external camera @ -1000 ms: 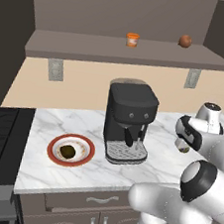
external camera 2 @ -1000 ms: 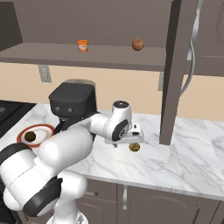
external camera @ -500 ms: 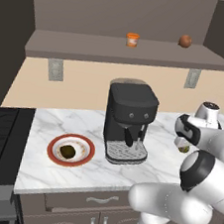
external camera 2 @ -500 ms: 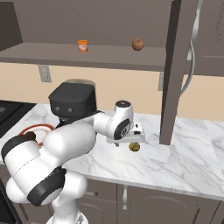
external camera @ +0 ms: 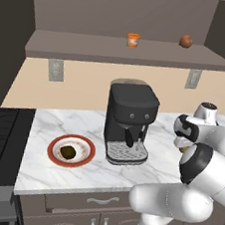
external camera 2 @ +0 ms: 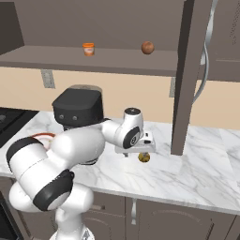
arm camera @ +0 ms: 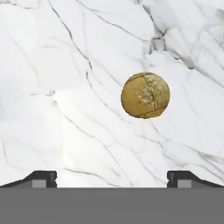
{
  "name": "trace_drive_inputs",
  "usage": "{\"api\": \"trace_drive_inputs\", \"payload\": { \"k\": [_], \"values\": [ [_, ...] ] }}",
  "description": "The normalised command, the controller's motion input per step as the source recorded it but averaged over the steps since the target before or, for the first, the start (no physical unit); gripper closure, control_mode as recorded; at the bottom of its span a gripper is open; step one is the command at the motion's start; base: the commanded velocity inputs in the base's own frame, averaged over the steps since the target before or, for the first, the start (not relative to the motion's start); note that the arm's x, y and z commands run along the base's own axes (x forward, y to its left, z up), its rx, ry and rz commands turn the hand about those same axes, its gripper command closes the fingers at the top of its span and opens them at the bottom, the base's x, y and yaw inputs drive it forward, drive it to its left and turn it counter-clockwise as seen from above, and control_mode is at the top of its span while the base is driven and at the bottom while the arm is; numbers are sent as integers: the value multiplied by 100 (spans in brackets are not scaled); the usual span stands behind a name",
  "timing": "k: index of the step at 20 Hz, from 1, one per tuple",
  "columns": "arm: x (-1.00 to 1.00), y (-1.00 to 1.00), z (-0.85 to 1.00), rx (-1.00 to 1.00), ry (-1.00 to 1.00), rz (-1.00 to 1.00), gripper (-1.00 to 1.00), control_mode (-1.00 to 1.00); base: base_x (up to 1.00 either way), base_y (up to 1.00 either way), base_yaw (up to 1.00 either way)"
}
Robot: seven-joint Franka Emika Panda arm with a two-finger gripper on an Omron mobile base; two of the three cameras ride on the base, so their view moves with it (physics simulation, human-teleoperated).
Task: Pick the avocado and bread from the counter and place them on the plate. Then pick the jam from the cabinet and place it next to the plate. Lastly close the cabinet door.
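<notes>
two dark fingertips of the pincer (arm camera: 112, 177) stand wide apart and grasp nothing, hanging just above the bread (arm camera: 145, 95), a tan-yellow lump lying on the bare marble worktop (arm camera: 65, 65) a little off to one side of the gap between them. from the right base view the pincer (external camera 2: 140, 151) sits low over that same lump (external camera 2: 144, 158), near the foot of the open cabinet door (external camera 2: 190, 75). over the last second the hand has barely shifted while the elbow behind it has swung round, so i'd say the arm is settling its pose for the pick rather than travelling. further out, the black coffee machine (external camera: 129, 121) stands between the bread and the red-rimmed plate (external camera: 71, 151), and the avocado (external camera: 67, 152) already lies dark in the plate's centre, so the first item looks done. up on the cabinet shelf (external camera: 127, 51) the orange jam jar (external camera: 132, 39) waits untouched, well apart from a reddish-brown ball (external camera: 186, 41). bread next, i reckon, once the fingers centre on it and drop.
</notes>
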Motion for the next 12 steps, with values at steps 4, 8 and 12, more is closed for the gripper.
{"api": "trace_drive_inputs", "payload": {
  "k": [4,8,12],
  "values": [
    [7,-4,-5,0,0,0,-100,-100,0,0,0],
    [5,-5,-1,0,0,0,-100,-100,0,0,0],
    [2,-4,0,0,0,0,-100,-100,0,0,0]
  ]
}}
